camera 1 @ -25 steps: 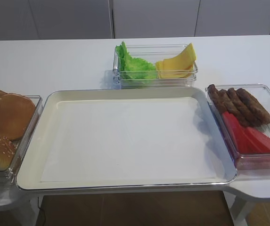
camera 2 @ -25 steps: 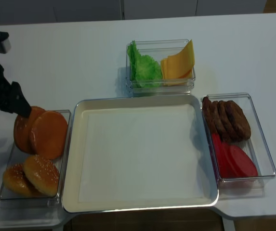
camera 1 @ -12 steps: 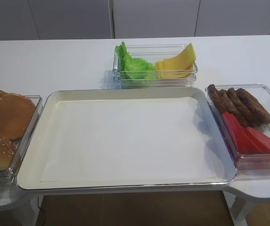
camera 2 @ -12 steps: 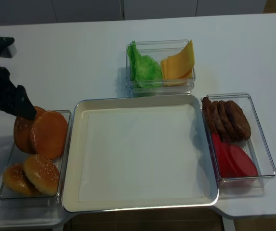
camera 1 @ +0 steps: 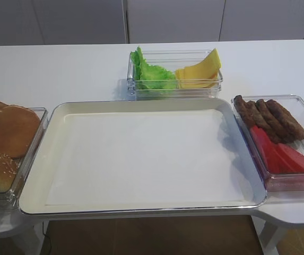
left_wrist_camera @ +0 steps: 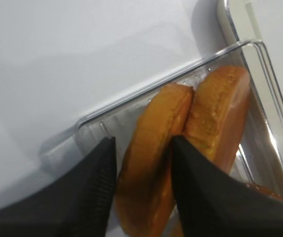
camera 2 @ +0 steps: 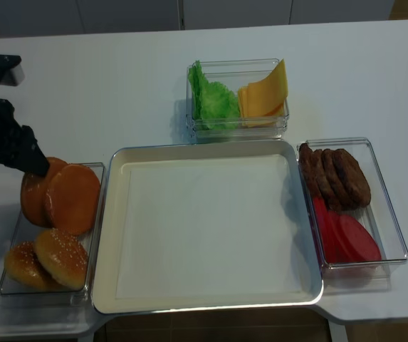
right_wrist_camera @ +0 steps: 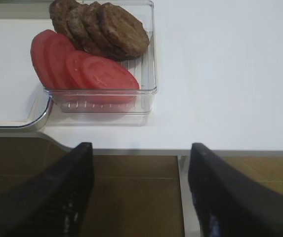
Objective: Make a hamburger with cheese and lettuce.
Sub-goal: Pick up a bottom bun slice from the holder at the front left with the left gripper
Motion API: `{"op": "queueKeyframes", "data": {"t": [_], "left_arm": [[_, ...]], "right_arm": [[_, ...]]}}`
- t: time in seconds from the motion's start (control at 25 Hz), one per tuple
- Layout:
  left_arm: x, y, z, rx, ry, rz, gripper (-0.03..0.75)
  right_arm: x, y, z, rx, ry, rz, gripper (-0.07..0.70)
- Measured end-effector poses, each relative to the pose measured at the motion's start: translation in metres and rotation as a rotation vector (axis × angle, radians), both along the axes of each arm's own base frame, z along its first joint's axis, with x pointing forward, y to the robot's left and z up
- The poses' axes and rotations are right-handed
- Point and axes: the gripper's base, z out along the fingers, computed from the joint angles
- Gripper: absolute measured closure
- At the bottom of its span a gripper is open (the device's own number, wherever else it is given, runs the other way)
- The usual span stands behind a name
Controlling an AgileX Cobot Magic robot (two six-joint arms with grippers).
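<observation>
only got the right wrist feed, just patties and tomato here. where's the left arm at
Observer: The left gripper is at the bun container, straddling the rear plain bun.
Operator: closed on it
Observer: Yes; its fingers pinch the bun between them.
Operator: anything on the tray
Observer: No, the tray holds only its paper liner. The lettuce and cheese sit in their container behind it.
</observation>
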Motion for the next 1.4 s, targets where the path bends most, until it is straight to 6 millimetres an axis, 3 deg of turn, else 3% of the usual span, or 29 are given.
{"op": "queueKeyframes", "data": {"t": [0.28, 0.68, 1.08, 1.4], "left_arm": [[0.000, 0.000, 0.000, -0.001, -0.001, -0.013, 0.554], [0.000, -0.001, 0.001, -0.003, -0.006, -0.017, 0.566], [-0.013, -0.004, 0.030, 0.028, -0.091, -0.023, 0.575], [-0.034, -0.010, 0.067, 0.053, -0.195, -0.003, 0.577]], "right_arm": [[0.000, 0.000, 0.000, 0.000, 0.000, 0.000, 0.157], [0.000, 0.000, 0.000, 0.000, 0.000, 0.000, 0.157], [0.000, 0.000, 0.000, 0.000, 0.000, 0.000, 0.157], [0.000, 0.000, 0.000, 0.000, 0.000, 0.000, 0.157]]}}
